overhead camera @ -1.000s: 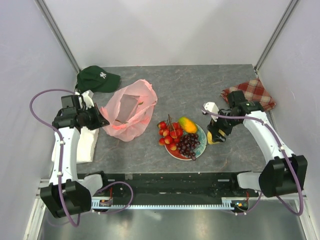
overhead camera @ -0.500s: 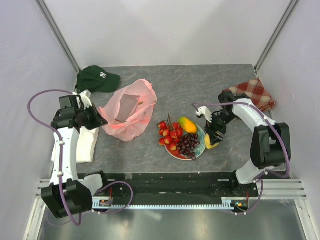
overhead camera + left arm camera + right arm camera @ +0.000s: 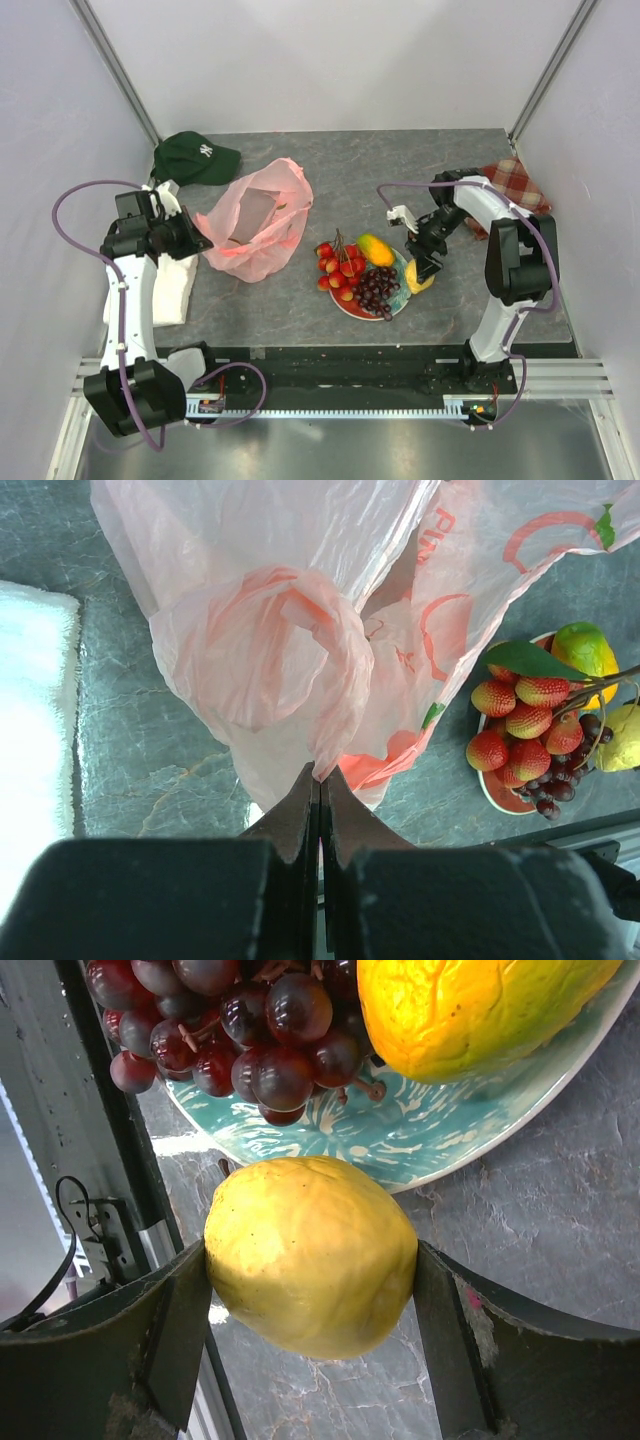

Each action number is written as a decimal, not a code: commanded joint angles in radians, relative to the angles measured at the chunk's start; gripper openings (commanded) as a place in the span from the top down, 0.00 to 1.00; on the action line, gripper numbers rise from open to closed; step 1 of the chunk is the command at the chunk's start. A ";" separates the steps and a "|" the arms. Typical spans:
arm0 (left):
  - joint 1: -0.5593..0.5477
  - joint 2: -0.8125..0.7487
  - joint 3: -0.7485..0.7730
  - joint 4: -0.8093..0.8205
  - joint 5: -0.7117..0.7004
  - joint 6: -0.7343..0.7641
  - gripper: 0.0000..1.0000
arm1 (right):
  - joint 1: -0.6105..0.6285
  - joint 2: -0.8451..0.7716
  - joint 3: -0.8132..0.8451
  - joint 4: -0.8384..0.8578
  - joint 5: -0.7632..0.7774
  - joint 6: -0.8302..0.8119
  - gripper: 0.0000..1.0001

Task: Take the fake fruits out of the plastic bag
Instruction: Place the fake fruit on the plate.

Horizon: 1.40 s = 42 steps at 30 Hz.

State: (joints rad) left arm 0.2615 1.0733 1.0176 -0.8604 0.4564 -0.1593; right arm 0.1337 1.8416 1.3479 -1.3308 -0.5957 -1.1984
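Note:
The pink plastic bag lies open on the table, left of centre. My left gripper is shut on a pinch of its edge, seen close in the left wrist view under the bag. My right gripper is shut on the yellow lemon and holds it at the plate's right rim. The red berries, the dark grapes and the orange-yellow fruit lie on the plate. No small brown-green fruit shows.
A dark green cap lies at the back left. A red-checked cloth lies at the back right. A white folded towel lies under the left arm. The table's near edge rail shows beside the lemon.
My right arm has turned and lowered the lemon at the plate's right rim. My left gripper has stayed shut on the bag, almost still.

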 commanded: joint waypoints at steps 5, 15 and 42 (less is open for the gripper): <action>0.010 -0.004 0.009 0.018 0.028 0.023 0.98 | 0.044 0.082 0.056 -0.110 -0.076 -0.061 0.61; 0.016 -0.013 0.007 0.015 0.036 0.021 0.98 | 0.090 0.058 0.072 -0.128 -0.112 -0.023 0.64; 0.024 -0.027 -0.007 0.020 0.051 0.012 0.98 | 0.138 0.070 -0.006 0.062 -0.184 0.169 0.46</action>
State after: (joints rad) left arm 0.2768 1.0679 1.0077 -0.8604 0.4782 -0.1593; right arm 0.2710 1.9038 1.3483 -1.3273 -0.7216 -1.0500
